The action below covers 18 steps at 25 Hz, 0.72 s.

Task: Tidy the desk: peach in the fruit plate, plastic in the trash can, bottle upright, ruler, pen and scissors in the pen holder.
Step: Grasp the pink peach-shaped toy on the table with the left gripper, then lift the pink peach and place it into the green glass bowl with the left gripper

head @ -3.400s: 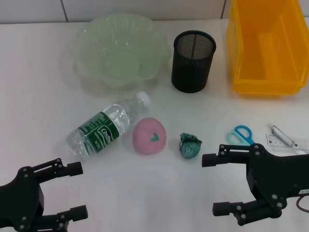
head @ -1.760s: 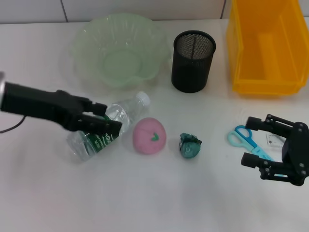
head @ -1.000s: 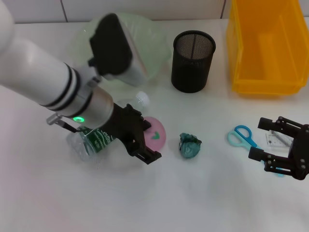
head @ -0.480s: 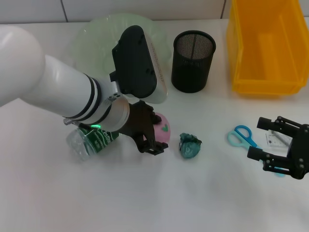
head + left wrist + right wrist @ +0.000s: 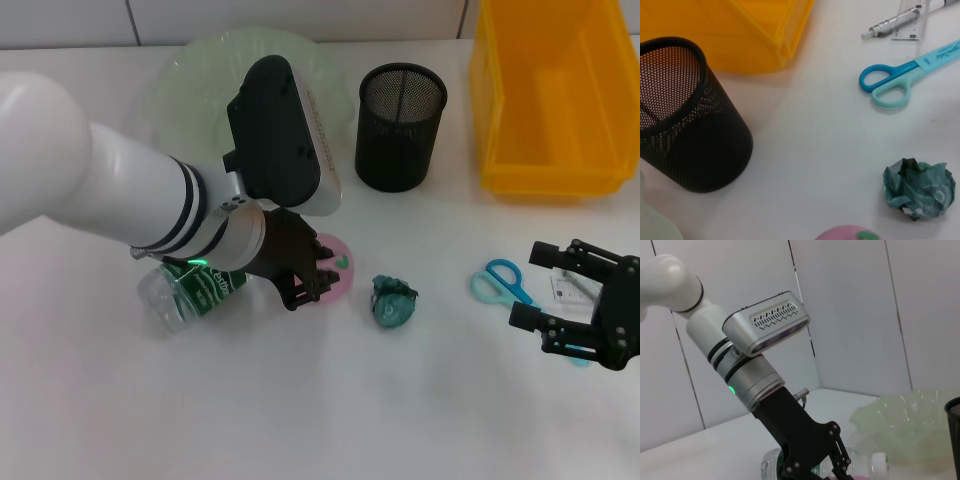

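Since a moment ago the left gripper (image 5: 312, 272) has settled lower over the peach (image 5: 335, 263), fingers closing around it, beside the bottle (image 5: 195, 285). Right gripper (image 5: 560, 300) hovers spread by the scissors (image 5: 497, 280).

your head view looks down over the whole desk; the left wrist view sits close over the pen holder (image 5: 685, 115) (scissors (image 5: 905, 75) beyond); the right wrist view faces the left arm (image 5: 755, 390) sideways.

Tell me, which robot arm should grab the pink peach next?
The left one, probably. The left gripper is already down at the peach, fingers closing around it. The right gripper hangs far off, above the scissors.
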Motion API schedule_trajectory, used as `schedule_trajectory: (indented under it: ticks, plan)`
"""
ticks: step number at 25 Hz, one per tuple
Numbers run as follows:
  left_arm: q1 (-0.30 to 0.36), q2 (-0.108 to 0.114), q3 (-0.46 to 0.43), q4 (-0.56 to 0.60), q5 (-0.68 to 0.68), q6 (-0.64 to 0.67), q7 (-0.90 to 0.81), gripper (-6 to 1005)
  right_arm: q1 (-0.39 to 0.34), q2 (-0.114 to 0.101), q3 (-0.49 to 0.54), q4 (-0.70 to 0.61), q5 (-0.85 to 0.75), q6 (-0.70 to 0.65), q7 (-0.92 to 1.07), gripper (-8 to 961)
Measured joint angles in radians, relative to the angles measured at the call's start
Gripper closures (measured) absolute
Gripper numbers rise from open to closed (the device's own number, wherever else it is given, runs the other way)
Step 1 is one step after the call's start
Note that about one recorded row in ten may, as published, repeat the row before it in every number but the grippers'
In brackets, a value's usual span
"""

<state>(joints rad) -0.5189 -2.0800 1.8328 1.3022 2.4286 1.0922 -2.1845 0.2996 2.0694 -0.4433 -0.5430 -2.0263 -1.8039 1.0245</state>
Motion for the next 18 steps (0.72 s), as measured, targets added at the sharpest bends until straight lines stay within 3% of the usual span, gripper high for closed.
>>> schedule_trajectory:
  ticks: [5, 9, 10, 13, 14, 18]
  plan:
    - [0.018, 0.001, 0.002, 0.031, -0.002, -0.006, -0.005, 818, 0.000, 0.001, 0.000, 0.000, 0.002, 0.000, -0.001, 135]
    - [0.040, 0.001, -0.002, 0.070, -0.012, -0.007, -0.006, 892, -0.001, 0.002, 0.000, 0.000, 0.006, 0.000, -0.001, 134]
    - [0.072, 0.005, -0.030, 0.140, -0.065, -0.007, -0.002, 911, -0.001, 0.002, 0.000, 0.000, 0.006, 0.000, -0.001, 134]
    - [0.095, 0.008, -0.068, 0.192, -0.109, -0.008, 0.002, 921, 0.000, 0.003, 0.000, 0.001, 0.007, 0.000, -0.002, 134]
    - [0.123, 0.008, -0.140, 0.249, -0.160, -0.023, 0.016, 924, 0.000, 0.003, 0.000, 0.002, 0.007, 0.001, -0.002, 134]
    - [0.147, 0.008, -0.272, 0.261, -0.306, -0.078, 0.062, 938, 0.006, 0.004, 0.000, 0.020, 0.008, 0.018, -0.004, 135]
